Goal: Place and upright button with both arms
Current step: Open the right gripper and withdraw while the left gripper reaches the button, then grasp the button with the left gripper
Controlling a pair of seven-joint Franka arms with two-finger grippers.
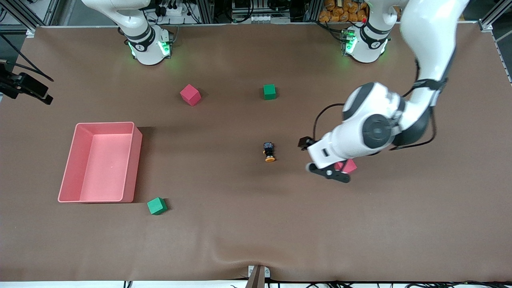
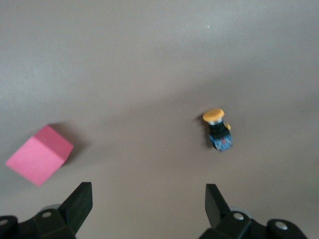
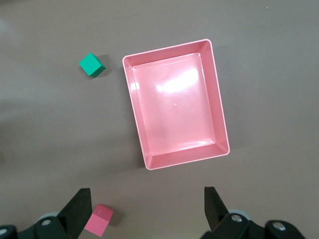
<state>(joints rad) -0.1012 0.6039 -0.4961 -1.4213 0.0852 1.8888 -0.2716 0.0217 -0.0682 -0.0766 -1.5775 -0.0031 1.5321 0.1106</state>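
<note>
The button (image 1: 269, 152) lies on its side on the brown table, its orange cap toward the front camera and its black body away from it. It also shows in the left wrist view (image 2: 218, 129). My left gripper (image 1: 322, 158) hangs open and empty above the table, beside the button toward the left arm's end; its fingers (image 2: 82, 199) stand wide apart with bare table between them. My right gripper (image 3: 148, 196) is open and empty, high over the table near a red cube (image 3: 98, 219). It is at the left edge of the front view.
A pink tray (image 1: 132, 160) sits toward the right arm's end, with a green cube (image 1: 157, 206) nearer the front camera. A red cube (image 1: 190, 95) and a green cube (image 1: 269, 91) lie near the bases. Another red cube (image 1: 349, 166) lies partly under the left hand.
</note>
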